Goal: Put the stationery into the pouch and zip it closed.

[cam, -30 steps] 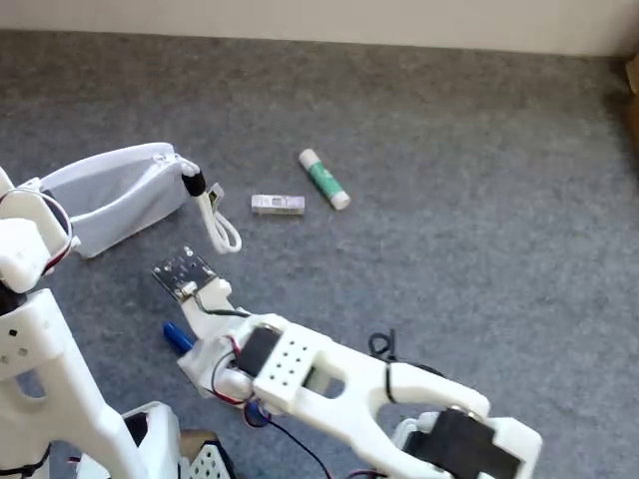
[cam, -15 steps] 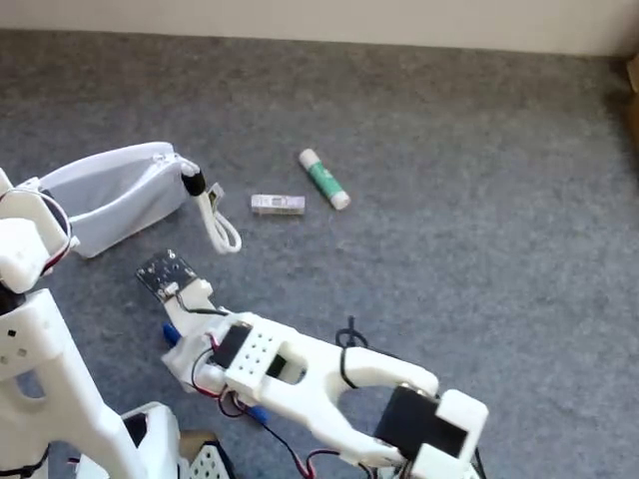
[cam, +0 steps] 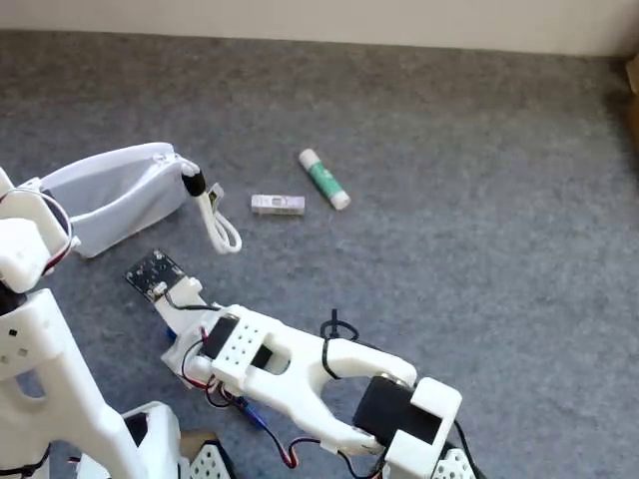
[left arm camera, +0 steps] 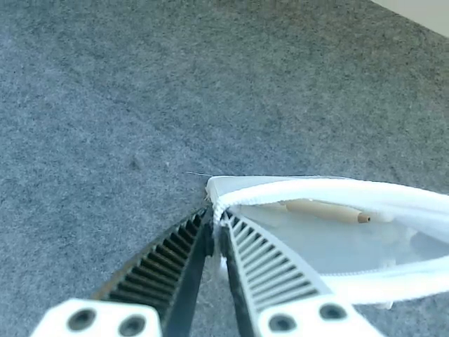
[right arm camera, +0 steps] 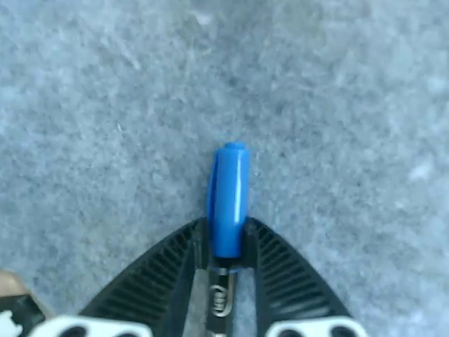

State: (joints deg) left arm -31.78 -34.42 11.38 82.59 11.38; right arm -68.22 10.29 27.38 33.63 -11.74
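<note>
The white mesh pouch lies open at the left, and my left gripper is shut on the end of its rim. A wooden pencil lies inside the pouch. My right gripper is shut on a blue pen, held low over the carpet at the near left. In the high view the blue pen peeks out under the right arm's wrist. A green glue stick and a small white eraser lie on the carpet to the right of the pouch.
A white USB cable loops onto the grey carpet beside the eraser. The left arm's white body stands at the near left, close to the right arm's wrist. A beige wall edge runs along the far side.
The right arm has swung to the left and slightly nearer, carrying the blue pen. The left arm, pouch, glue stick and eraser have stayed put.
</note>
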